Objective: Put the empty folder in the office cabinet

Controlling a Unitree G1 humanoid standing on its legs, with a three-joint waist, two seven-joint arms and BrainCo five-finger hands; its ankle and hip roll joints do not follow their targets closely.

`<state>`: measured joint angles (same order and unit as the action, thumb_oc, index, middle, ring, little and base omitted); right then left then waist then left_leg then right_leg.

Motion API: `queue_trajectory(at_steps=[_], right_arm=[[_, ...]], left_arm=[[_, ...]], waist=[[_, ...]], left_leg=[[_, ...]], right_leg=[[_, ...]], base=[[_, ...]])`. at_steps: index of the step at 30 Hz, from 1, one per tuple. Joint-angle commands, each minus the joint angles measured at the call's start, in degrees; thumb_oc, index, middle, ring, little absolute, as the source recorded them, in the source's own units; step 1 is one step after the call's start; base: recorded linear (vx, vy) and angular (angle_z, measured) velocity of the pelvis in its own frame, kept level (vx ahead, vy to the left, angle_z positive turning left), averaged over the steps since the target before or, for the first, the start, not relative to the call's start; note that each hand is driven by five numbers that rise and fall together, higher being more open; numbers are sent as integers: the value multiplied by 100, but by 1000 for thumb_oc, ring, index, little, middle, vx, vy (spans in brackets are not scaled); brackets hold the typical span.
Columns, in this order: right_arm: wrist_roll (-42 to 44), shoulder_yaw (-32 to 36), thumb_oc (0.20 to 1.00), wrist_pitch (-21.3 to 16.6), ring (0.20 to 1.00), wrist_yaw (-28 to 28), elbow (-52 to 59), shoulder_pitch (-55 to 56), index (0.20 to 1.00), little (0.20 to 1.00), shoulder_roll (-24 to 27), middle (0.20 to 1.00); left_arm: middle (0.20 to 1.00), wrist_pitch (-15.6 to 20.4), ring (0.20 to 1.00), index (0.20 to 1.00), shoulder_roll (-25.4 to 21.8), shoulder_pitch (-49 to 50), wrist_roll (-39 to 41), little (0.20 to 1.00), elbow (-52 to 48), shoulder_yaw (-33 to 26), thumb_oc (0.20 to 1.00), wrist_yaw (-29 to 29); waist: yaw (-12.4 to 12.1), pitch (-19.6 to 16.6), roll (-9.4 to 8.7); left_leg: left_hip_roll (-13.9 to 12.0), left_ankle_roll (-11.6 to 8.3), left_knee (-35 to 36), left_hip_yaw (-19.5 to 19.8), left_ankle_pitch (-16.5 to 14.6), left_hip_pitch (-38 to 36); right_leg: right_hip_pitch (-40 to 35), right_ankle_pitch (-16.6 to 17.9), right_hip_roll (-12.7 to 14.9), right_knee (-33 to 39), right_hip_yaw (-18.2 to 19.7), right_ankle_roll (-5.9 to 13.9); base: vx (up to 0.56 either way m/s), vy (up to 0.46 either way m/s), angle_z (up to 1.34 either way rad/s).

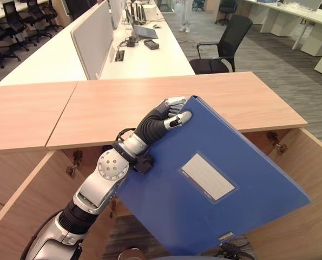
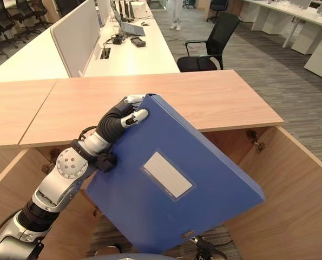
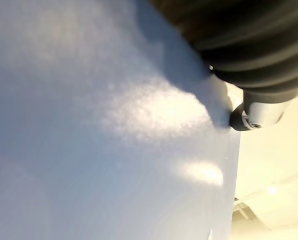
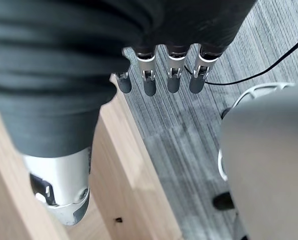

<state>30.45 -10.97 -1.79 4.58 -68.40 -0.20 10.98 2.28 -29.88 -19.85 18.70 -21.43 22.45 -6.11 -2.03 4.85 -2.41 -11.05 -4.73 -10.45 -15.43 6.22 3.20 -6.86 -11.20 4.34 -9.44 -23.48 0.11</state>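
Observation:
A large blue folder [image 1: 215,184] with a pale label hangs tilted in front of the wooden office cabinet [image 1: 150,108], its lower end down between the open doors. My left hand [image 1: 163,116] grips the folder's upper corner, with its fingers curled over the edge. The left wrist view has the folder's blue cover [image 3: 88,125] right against that hand. My right hand [image 4: 159,82] hangs low beside a wooden door edge [image 4: 133,180], fingers straight and holding nothing.
The cabinet's right door [image 1: 307,206] and left door [image 1: 20,200] stand open on either side of the folder. Behind the cabinet top are white desks with a divider panel [image 1: 93,38], a black office chair [image 1: 223,49], and a person's legs [image 1: 185,16] far back.

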Motion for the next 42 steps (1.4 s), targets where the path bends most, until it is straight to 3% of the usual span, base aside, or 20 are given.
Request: queue_trajectory(at_steps=[1, 11, 17, 24, 34, 42], right_arm=[[362, 181, 1000, -70, 1000, -51, 429, -158, 1000, 1000, 56, 1000], [413, 392, 1000, -106, 1000, -221, 1109, -117, 1000, 1000, 199, 1000], [288, 447, 1000, -158, 1000, -510, 407, -285, 1000, 1000, -93, 1000], [316, 509, 1000, -43, 1000, -249, 620, -109, 1000, 1000, 118, 1000], [97, 837, 1000, -256, 1000, -361, 2528, 414, 1000, 1000, 486, 1000], [410, 616, 1000, -284, 1000, 230, 4796, 896, 1000, 1000, 639, 1000]], left_arm=[[200, 146, 200, 200, 42, 9, -151, 200, -33, -409, 200, 30], [200, 105, 200, 200, 66, 494, -589, 200, 472, -904, 200, 229], [200, 282, 200, 200, 92, 1149, -768, 200, 566, -1265, 200, 537], [200, 382, 200, 200, 141, 1318, -1199, 200, 763, -1736, 200, 830], [200, 460, 200, 200, 216, 1838, -2270, 200, 832, -2497, 200, 1250], [200, 482, 200, 200, 234, 1958, -2815, 200, 962, -2631, 200, 1474]], waist=[[48, 13, -132], [61, -23, -133], [-20, -15, -93], [17, -20, -111], [109, -31, -134], [193, 0, -174]], left_leg=[[74, 1, -854, -50, -602, 414], [85, 6, -827, -68, -621, 399], [105, 17, -835, -39, -638, 407], [95, 10, -809, -65, -653, 384], [52, -9, -799, -110, -677, 384], [48, -6, -755, -177, -691, 352]], right_leg=[[-304, 760, -68, 904, 8, 204], [-300, 761, -67, 900, 26, 193], [-317, 751, -62, 896, -3, 198], [-314, 739, -64, 893, 33, 192], [-286, 727, -84, 908, 86, 184], [-239, 732, -65, 894, 131, 181]], base=[[0, 0, 0], [7, -3, -2], [0, 0, 0], [2, -1, 1], [3, -7, -4], [3, -1, -6]])
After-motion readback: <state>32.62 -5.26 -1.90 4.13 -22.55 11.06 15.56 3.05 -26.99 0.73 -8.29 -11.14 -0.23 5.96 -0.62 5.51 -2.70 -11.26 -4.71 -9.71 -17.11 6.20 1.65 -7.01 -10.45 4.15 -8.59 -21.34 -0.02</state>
